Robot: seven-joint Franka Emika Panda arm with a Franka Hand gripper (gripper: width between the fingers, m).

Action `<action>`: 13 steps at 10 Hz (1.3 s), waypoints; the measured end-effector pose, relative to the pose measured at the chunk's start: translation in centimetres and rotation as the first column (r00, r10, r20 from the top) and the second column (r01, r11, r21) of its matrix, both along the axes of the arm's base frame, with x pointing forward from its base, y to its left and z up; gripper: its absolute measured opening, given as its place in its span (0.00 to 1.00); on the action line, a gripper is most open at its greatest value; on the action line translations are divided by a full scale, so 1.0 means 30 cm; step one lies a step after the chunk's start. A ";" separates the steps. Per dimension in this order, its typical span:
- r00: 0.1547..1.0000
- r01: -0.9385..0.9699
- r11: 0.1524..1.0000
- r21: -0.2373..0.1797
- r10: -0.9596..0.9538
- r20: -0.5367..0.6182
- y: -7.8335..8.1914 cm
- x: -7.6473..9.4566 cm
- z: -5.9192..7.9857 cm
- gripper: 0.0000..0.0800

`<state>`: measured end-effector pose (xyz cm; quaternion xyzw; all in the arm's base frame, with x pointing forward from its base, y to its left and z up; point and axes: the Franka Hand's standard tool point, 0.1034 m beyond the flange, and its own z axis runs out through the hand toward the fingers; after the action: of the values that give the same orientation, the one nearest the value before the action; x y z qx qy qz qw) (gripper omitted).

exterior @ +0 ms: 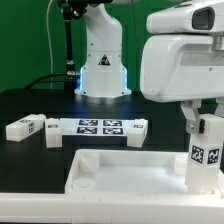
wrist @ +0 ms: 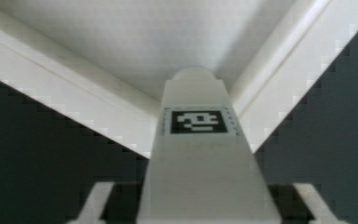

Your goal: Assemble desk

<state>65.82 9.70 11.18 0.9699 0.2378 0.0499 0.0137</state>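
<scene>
The desk panel (exterior: 130, 178) is a wide white plastic rectangle with a raised rim and rounded corners; it lies flat on the black tabletop (exterior: 30, 160), at the near edge of the exterior view. One white square-section leg (exterior: 207, 150) stands upright at the panel's corner on the exterior view's right; two small black-and-white square tags show on its faces. In the wrist view the same leg (wrist: 199, 160) rises as a tapering white column with one tag near its top; behind it the panel (wrist: 140, 40) shows its smooth inner floor and the angle where two rim walls meet.

The end effector (exterior: 203, 122) hangs directly over that corner, with its fingers (wrist: 101, 200) on either side of the leg's upper end; they stand close beside it, but whether they actually press on it I cannot tell.

Beyond the panel, toward the robot base (exterior: 102, 70), lies the marker board (exterior: 95, 126). A loose leg (exterior: 25, 127) lies flat beyond the panel's left corner in the exterior view; another loose leg (exterior: 135, 131) lies just beyond the panel's far rim.
</scene>
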 end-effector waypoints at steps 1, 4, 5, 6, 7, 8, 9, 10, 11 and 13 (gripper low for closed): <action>1.000 0.000 1.000 0.000 0.000 0.000 0.000 0.000 0.000 0.36; 0.984 0.178 0.984 0.022 -0.178 -0.003 0.001 -0.001 -0.001 0.36; 0.966 0.260 0.964 0.047 -0.260 -0.012 -0.002 -0.001 -0.002 0.36; 0.926 0.378 0.923 0.076 -0.377 -0.028 -0.003 -0.001 -0.002 0.36; 0.893 0.450 0.889 0.084 -0.448 -0.034 -0.004 0.000 -0.002 0.36; 0.856 0.517 0.851 0.096 -0.516 -0.041 -0.005 0.000 -0.002 0.36; 0.804 0.594 0.798 0.102 -0.593 -0.050 -0.006 0.000 -0.003 0.36; 0.768 0.640 0.761 0.105 -0.638 -0.056 -0.006 0.000 -0.003 0.36; 0.712 0.701 0.706 0.102 -0.699 -0.063 -0.011 -0.002 -0.004 0.36; 0.604 0.797 0.598 0.092 -0.795 -0.065 -0.040 -0.002 -0.004 0.36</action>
<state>65.75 8.50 11.05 0.9739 -0.2218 0.0435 -0.0216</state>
